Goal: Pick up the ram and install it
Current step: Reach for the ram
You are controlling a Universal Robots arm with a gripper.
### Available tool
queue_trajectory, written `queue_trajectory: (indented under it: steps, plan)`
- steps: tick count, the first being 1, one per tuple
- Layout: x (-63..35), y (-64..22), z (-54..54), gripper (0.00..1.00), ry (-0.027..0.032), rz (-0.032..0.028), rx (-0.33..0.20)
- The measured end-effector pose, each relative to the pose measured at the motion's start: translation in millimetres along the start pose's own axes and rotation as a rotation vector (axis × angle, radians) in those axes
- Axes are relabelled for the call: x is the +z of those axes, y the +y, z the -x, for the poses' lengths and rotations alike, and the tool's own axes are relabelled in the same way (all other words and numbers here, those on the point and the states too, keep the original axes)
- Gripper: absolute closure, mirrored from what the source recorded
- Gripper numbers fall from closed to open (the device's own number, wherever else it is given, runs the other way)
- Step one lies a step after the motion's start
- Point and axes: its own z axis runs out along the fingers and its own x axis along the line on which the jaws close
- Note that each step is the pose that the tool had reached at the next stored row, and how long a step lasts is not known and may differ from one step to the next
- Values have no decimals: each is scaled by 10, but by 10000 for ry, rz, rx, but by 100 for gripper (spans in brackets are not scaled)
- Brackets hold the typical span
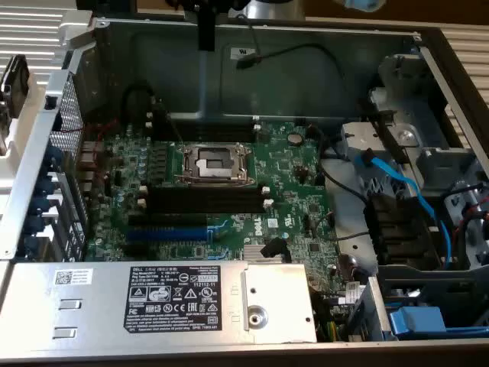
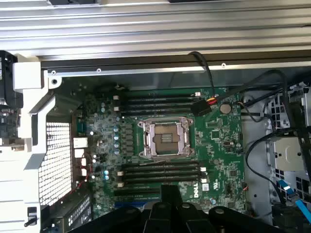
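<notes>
Wrist view, closest in: the gripper (image 2: 171,213) is a cluster of black housings, its jaws drawn fully together into one narrow dark block. Whether anything thin is pinched there cannot be told. The ram cannot be picked out with certainty in either view, so I cannot say where it is. Just past the tool lies the green motherboard (image 2: 218,141). Nearest on it is a bank of black slots (image 2: 160,172) with white end clips, and the gripper stands above the board on their near side. Beyond them sits the silver CPU socket (image 2: 165,140), then a second bank of slots (image 2: 158,103). A black plug (image 2: 203,108) on a cable hangs in the air above the board, in this view beside a coin cell (image 2: 225,108). Farther off the case wall (image 2: 146,70) runs across, with a ribbed grey surface (image 2: 146,29) behind it. Exterior view, from the front: the grey power supply (image 1: 183,294) with its black label lies nearest. Behind it comes a blue slot (image 1: 164,232), then the dark slots and the socket mid-board. Blue cables (image 1: 397,180) loop on the exterior view's right. At the back, in front of the far wall (image 1: 321,76), a dark bar (image 1: 206,27) hangs down from the top edge.
</notes>
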Motion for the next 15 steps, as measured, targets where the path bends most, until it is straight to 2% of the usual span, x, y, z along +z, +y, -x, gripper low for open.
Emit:
queue_trajectory:
  steps: [14,15]
  plan:
    - [-1,0,0,90,6,0,1]
    - [-24,5,0,90,11,-3,0]
